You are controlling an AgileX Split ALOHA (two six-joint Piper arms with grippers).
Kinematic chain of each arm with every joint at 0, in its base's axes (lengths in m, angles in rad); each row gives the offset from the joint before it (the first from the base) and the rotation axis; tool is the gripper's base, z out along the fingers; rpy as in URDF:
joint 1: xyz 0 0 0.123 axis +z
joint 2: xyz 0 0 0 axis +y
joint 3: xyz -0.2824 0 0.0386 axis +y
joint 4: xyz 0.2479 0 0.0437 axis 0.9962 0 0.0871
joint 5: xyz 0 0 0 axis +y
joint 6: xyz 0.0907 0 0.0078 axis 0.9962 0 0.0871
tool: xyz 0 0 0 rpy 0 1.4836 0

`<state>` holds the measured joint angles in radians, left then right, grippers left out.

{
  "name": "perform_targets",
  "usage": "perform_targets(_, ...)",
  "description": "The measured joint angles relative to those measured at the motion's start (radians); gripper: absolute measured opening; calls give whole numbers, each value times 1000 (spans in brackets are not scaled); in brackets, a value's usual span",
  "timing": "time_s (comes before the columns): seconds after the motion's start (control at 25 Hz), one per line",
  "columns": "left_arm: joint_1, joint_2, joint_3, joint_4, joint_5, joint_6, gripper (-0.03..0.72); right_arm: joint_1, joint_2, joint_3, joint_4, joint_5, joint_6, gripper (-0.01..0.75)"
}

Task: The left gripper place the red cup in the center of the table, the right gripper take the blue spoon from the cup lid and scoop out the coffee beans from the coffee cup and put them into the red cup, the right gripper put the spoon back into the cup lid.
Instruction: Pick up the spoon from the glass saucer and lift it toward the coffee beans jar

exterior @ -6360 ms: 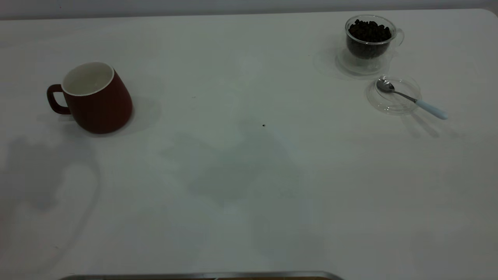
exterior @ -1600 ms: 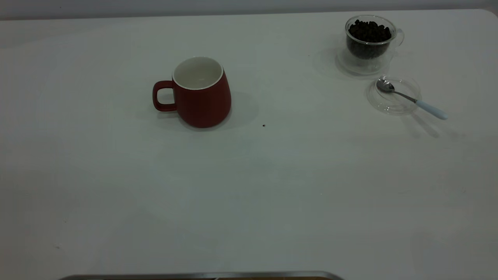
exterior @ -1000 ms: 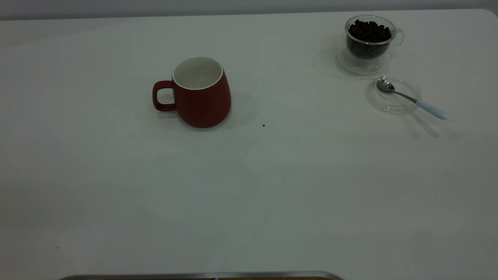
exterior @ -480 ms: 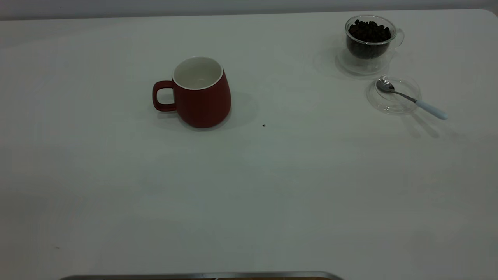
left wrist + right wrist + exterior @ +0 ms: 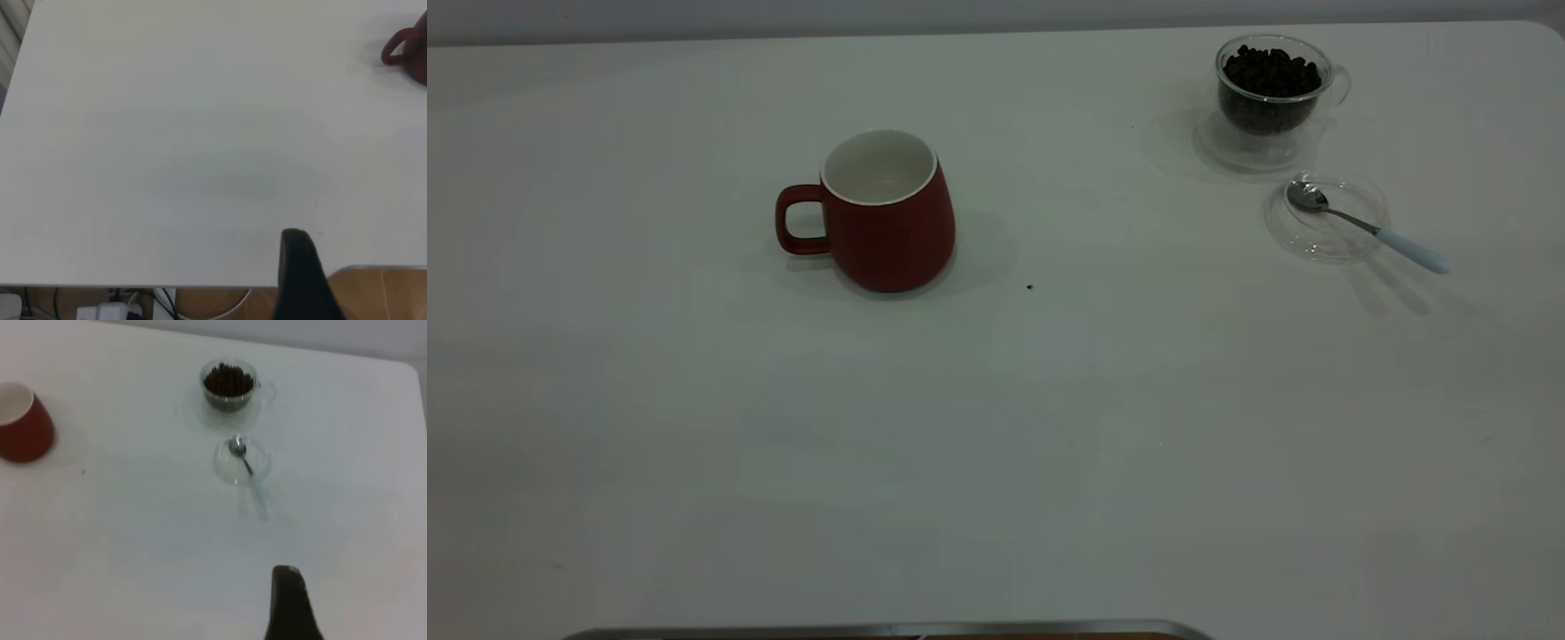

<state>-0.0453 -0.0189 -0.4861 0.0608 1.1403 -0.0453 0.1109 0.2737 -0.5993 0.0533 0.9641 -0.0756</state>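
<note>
The red cup stands upright on the white table, a little left of the dark speck, handle pointing left; nothing holds it. At the far right the clear coffee cup holds the coffee beans. Just in front of it, the blue spoon lies with its bowl in the cup lid and its handle over the rim. Neither arm shows in the exterior view. My left gripper is back at the near table edge, far from the red cup. My right gripper hovers short of the spoon.
A metal strip runs along the table's near edge. In the left wrist view, cables and a power strip lie below that edge, beside a wooden floor. The table's rounded corner is at the far right.
Since the oldest frame the red cup has gone from the far left to near the table's middle. Over the last 1.6 seconds nothing on the table has moved.
</note>
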Motion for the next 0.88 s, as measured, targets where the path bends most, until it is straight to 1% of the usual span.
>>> perform_targets(0.08,0,0,0,0,0,0,515,0,124,-37,1,-54,-3,544)
perform_targets(0.2,0,0,0,0,0,0,515,0,328,-98,2,-103,-22,547)
perform_targets(0.4,0,0,0,0,0,5,515,0,664,-181,3,-210,-94,547)
perform_targets(0.48,0,0,0,0,-1,4,515,0,820,-209,9,-284,-115,547)
perform_targets(0.68,0,0,0,0,-2,4,515,0,1173,-270,48,-425,-144,547)
perform_targets(0.88,0,0,0,0,-2,4,515,0,1395,-347,117,-507,-189,547)
